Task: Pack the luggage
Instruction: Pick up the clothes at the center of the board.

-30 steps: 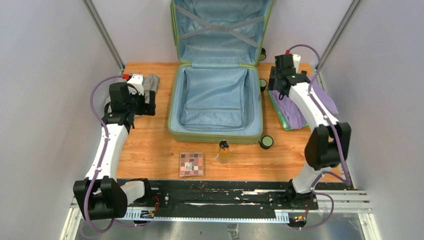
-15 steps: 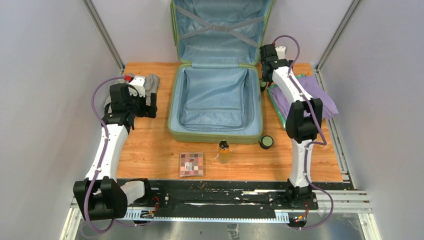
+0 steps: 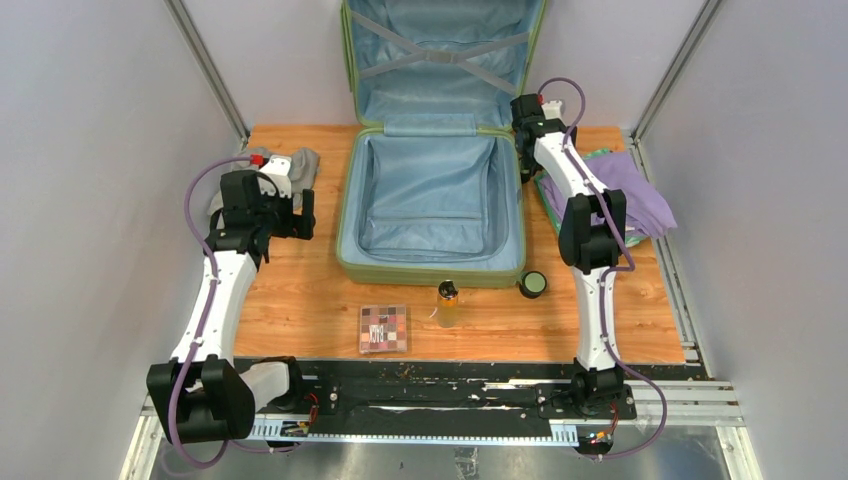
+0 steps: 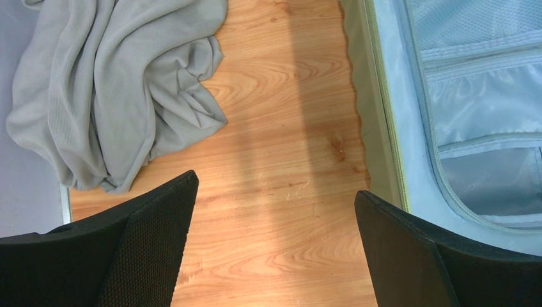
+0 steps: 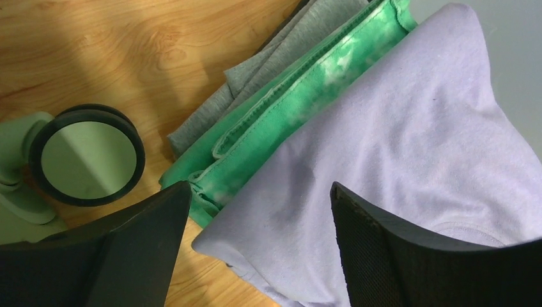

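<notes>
The luggage point(image 3: 430, 262) lies open in the middle of the table, light-green shell, blue lining, its lid upright against the back wall. Its edge shows in the left wrist view point(image 4: 374, 121). My left gripper point(image 3: 292, 212) is open and empty above bare wood point(image 4: 275, 192), between a crumpled grey cloth point(image 4: 115, 83) and the luggage's left side. My right gripper point(image 3: 528, 140) is open and empty at the luggage's back right corner. In its wrist view point(image 5: 259, 188) it hangs over the near corner of a folded purple shirt point(image 5: 396, 147), which lies on a green garment point(image 5: 287, 115) and a grey one point(image 5: 255, 83).
A luggage wheel point(image 5: 86, 153) sits left of the clothes pile point(image 3: 620, 195). The grey cloth point(image 3: 298, 165) lies at the back left. A small amber bottle point(image 3: 447, 303), a checkered flat box point(image 3: 383, 328) and another wheel point(image 3: 533, 284) are in front of the luggage. Walls stand close on both sides.
My right arm has swung from above the clothes pile back and left to the luggage's back right corner. My left gripper has shifted slightly toward the near side.
</notes>
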Tool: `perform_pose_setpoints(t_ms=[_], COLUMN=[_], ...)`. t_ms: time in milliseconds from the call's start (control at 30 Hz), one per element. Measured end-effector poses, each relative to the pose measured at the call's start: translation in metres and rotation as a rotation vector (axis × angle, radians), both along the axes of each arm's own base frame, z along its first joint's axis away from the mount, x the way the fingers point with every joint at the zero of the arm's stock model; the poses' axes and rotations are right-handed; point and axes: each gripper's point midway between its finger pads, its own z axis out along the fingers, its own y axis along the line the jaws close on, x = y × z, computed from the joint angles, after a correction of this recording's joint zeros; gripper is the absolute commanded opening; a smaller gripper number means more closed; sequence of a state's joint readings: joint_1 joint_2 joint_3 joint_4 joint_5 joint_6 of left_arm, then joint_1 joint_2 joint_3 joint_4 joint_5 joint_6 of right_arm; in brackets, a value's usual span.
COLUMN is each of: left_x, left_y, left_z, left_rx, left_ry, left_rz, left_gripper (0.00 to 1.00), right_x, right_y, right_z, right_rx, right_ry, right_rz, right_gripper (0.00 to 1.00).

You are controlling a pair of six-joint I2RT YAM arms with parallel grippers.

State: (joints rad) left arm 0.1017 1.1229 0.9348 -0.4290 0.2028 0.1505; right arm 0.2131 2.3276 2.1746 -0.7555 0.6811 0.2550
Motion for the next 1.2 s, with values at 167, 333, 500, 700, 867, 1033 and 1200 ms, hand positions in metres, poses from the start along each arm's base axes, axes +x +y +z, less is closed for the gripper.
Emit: perform_pose_setpoints(t_ms=[167,333,500,700,867,1033,1200], left_x=[0.0,-0.001,-0.003,-0.007,-0.01,-0.013,-0.014], left_y=[0.0,-0.001,-0.001,-0.001,-0.001,-0.001,-0.001], left_z=[0.001,0.005,0.01,0.011,0.011,0.013,0.016], left_rx=[0.0,0.0,0.001,0.003,0.009,0.016,0.022], left_ry=[-0.002,-0.015,-0.033,-0.038,-0.034,-0.042,-0.051], left_rz=[0.0,-0.002,-0.003,-0.003,-0.008,-0.011,-0.015], left_gripper=[1.0,1.0,1.0,1.0,1.0,1.0,1.0], right_x=[-0.008,-0.017,-0.015,-0.021,-0.032,-0.041,-0.045], right_y=[-0.007,-0.017,-0.011,-0.011,-0.02,-0.027,-0.022], right_z=[-0.013,-0.031,-0.035,-0.02,0.0,0.005,0.008], right_rx=[0.009,0.032,0.086,0.146,0.213,0.298,0.408], right_ry=[0.027,0.068,0.053,0.023,-0.023,-0.049,-0.066], right_rz=[-0.03,-0.056,-0.057,-0.055,-0.061,-0.057,-0.006], right_gripper=[0.71,0.49,0.25,0.1,0.0,0.0,0.0])
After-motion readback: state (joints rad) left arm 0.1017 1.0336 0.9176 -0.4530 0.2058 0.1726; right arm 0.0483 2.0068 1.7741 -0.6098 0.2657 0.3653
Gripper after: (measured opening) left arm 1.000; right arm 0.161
